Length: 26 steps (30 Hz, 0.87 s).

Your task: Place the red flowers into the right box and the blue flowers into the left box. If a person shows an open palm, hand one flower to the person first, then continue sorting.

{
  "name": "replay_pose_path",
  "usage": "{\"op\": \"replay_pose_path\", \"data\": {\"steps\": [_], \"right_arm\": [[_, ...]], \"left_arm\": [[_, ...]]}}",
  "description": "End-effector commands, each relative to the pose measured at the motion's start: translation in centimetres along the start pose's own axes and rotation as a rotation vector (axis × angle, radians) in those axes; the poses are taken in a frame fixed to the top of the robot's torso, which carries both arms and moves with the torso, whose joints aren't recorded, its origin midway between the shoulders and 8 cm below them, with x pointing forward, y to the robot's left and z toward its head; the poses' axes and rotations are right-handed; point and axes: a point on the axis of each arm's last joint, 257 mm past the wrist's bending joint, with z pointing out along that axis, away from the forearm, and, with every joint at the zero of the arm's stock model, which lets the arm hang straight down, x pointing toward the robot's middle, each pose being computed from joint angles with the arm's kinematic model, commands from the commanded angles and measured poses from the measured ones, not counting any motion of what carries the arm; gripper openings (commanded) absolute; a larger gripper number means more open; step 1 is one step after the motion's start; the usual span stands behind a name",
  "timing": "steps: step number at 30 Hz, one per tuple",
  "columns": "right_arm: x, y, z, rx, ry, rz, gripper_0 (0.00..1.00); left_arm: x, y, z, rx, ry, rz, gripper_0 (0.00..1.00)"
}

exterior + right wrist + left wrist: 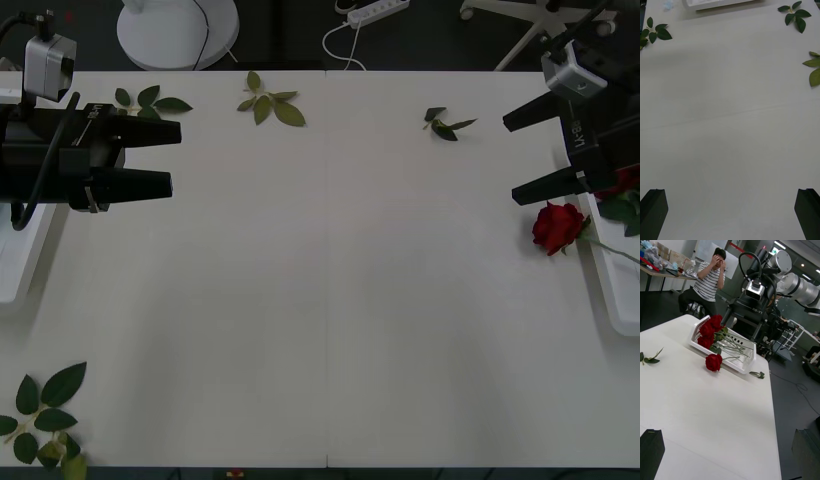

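At the right edge of the front view we see the right gripper [532, 150] gaping open and empty above 1 of the red flowers [558, 227], whose bloom overhangs the right box [612, 290], while the left gripper [165, 158], open too, hovers beside the left box [20, 262] at left.

Robotics lab — cluttered benches [662, 268], dark floor [797, 405].
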Motion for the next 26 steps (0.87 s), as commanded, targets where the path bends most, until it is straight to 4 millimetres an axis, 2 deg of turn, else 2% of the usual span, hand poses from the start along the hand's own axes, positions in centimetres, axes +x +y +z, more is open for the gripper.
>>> {"op": "replay_pose_path", "data": {"steps": [1,12,26], "right_arm": [[-2.0,0.4,0.5,0.001,-0.035,-0.075,1.00],[-2.8,0.2,1.2,0.011,-0.064,-0.081,1.00],[-2.8,-0.1,1.5,0.012,-0.081,-0.062,1.00]], "left_arm": [[0.1,-0.4,0.1,0.008,-0.004,-0.061,1.00],[0.1,-0.4,0.1,0.008,-0.004,-0.061,1.00],[0.1,-0.4,0.1,0.008,-0.004,-0.061,1.00]]}}
